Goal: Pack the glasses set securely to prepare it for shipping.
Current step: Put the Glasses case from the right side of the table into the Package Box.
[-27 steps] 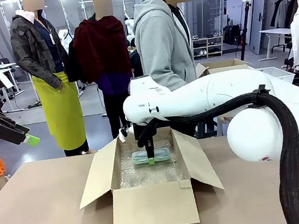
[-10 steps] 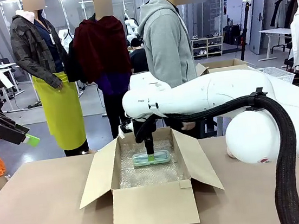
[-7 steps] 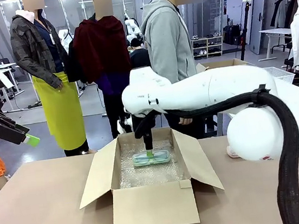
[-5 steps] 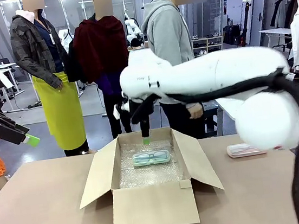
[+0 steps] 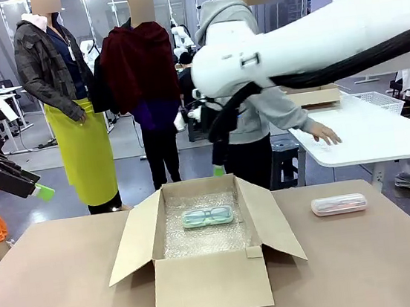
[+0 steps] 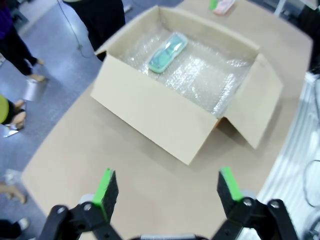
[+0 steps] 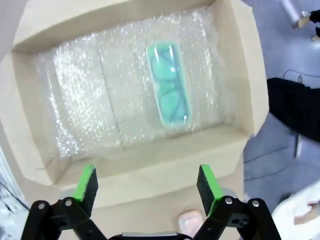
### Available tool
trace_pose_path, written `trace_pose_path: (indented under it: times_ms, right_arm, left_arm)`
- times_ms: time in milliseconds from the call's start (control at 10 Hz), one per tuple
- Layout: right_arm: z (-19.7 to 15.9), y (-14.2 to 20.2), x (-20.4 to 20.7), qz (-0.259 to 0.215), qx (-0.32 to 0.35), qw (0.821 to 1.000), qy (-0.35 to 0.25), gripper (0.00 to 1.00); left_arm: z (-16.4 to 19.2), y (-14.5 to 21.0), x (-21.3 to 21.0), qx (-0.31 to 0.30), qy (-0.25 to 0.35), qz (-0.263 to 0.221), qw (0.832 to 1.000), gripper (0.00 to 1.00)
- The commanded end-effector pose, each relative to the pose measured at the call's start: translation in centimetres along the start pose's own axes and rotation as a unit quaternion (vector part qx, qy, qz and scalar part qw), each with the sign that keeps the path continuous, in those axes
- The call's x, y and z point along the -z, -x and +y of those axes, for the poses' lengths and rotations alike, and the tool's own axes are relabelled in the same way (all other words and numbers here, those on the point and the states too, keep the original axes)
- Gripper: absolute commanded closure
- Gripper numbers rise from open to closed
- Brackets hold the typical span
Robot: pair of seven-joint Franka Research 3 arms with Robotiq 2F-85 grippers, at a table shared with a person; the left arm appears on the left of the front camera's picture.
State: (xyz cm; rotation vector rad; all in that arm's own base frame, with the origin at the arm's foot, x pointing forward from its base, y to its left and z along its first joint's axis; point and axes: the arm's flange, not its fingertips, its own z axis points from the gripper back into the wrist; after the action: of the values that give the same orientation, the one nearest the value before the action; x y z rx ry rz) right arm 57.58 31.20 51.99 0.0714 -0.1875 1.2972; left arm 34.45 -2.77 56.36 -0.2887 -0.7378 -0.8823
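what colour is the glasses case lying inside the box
The glasses case is translucent mint-green; the right wrist view shows it best.

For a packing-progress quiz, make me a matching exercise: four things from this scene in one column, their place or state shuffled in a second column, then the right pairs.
1. mint-green case
2. pink case
3. right gripper
4. left gripper

A. open, up above the cardboard box
B. on the bare table, right of the box
C. on bubble wrap inside the box
D. open, off beyond the table's left side

Pairs: 1-C, 2-B, 3-A, 4-D.
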Motion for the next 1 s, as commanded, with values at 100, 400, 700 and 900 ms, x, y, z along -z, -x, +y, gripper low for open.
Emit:
trace_pose_path:
  times_ms: [100,400,700,900]
  right_arm:
    - [5.8,11.0,-1.8,-0.069,0.09,0.993,0.038,0.0]
    - [6.1,19.1,-4.1,-0.131,0.199,0.969,0.065,0.0]
    - [4.0,25.0,-3.7,-0.104,0.336,0.931,0.099,0.0]
    - [1.2,27.6,-2.0,-0.082,0.403,0.905,0.111,0.0]
  left_arm:
    - [0.1,0.0,-0.2,0.002,0.005,-0.007,1.0,0.0]
    - [0.1,0.0,-0.2,0.002,0.005,-0.007,1.0,0.0]
    - [0.1,0.0,-0.2,0.002,0.005,-0.007,1.0,0.0]
    - [0.1,0.0,-0.2,0.002,0.005,-0.007,1.0,0.0]
